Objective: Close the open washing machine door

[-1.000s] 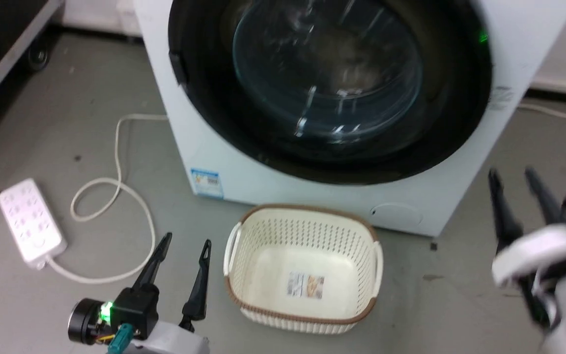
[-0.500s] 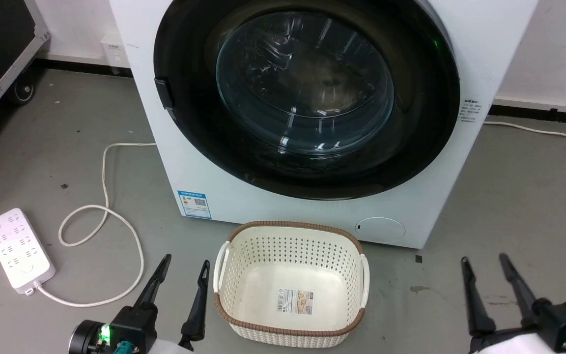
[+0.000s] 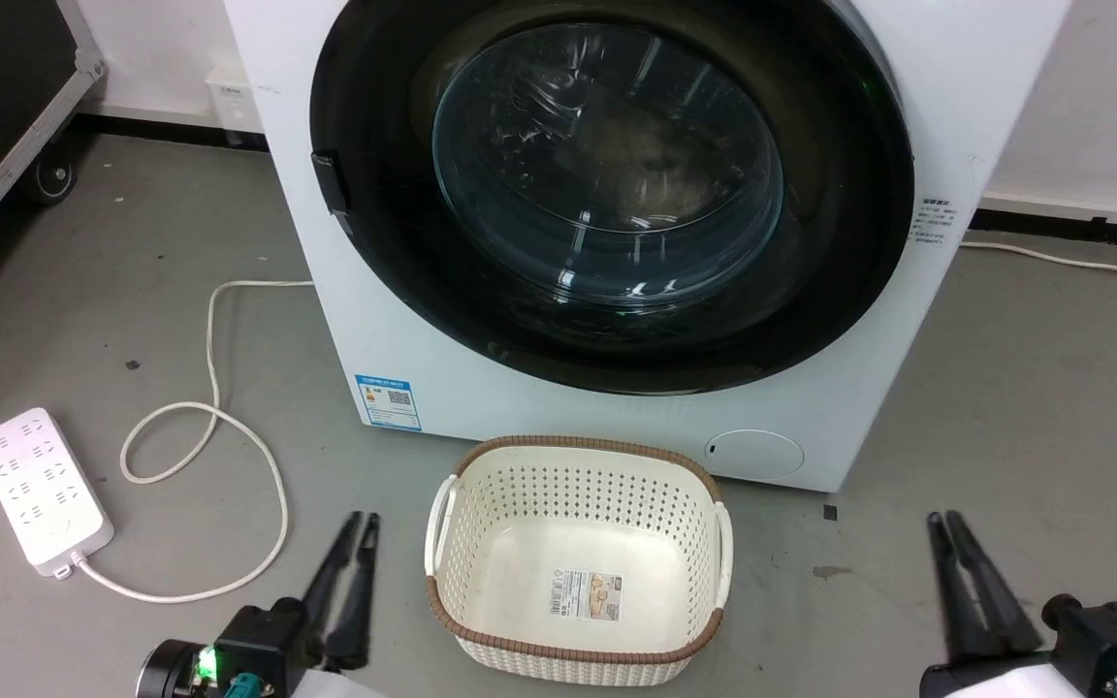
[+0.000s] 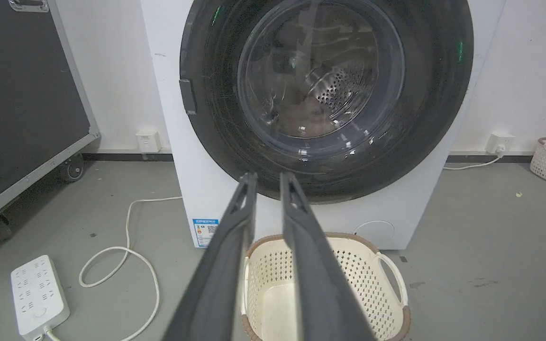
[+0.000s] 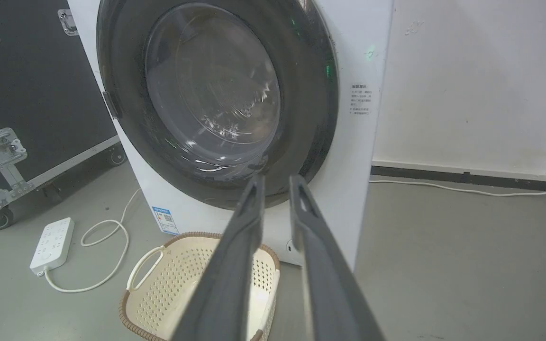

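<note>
Both grippers empty, door looks seated.
The left gripper [image 3: 365,521] and right gripper [image 3: 944,519] rest either side of the basket [image 3: 580,445], fingers almost pressed together, holding nothing. Behind the basket the door [image 3: 840,242] lies flush in the washer [image 3: 403,330]. It is probably heavy, stiff and hinged, with fragile glass: push the rim beside the catch [image 3: 328,184].

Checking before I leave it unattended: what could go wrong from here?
The washing machine door looks flush, but whether it latched cannot be told; it might swing open. The laundry basket sits just in front, so rolling forward could hit it. The cord and power strip beside the left claw could snag.
</note>
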Tool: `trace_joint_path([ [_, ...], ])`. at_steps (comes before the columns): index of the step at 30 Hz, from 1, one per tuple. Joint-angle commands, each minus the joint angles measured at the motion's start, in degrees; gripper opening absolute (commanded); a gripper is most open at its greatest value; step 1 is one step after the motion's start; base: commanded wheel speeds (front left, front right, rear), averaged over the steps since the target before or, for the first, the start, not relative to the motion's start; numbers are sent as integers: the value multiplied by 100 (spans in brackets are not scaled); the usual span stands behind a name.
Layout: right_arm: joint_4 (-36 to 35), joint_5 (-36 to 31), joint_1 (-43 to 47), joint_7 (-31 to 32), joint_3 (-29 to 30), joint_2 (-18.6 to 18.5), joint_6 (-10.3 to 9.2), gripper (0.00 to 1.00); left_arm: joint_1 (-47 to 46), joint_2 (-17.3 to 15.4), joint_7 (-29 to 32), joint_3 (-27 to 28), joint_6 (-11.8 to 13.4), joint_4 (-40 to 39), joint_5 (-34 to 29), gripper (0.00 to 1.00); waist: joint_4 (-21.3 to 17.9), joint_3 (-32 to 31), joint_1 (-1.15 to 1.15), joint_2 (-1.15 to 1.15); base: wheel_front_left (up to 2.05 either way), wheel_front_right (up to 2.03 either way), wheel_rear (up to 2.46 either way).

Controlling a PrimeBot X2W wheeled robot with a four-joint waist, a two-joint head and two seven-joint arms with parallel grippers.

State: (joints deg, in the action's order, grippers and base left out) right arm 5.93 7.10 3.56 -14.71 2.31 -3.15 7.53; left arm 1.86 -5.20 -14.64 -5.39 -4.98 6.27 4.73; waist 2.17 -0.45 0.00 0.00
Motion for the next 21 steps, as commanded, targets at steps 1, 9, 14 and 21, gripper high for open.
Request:
trace_joint_path([
  [1,0,0,0,0,0,0,0,0,0,0,0,0,0,0,0,0,0,0,0,0,0,0,0],
  [9,-41,-49,-25,102,-16,2,0,0,-13,16,102,37,35,-44,-33,0,-15,3,0,0,0,0,0],
  [14,-60,-72,-36,149,-23,3,0,0,-19,23,149,55,51,-64,-48,0,-22,5,0,0,0,0,0],
  [21,-93,-112,-56,231,-36,4,-1,0,-29,36,230,85,78,-99,-74,0,-34,7,0,0,0,0,0],
])
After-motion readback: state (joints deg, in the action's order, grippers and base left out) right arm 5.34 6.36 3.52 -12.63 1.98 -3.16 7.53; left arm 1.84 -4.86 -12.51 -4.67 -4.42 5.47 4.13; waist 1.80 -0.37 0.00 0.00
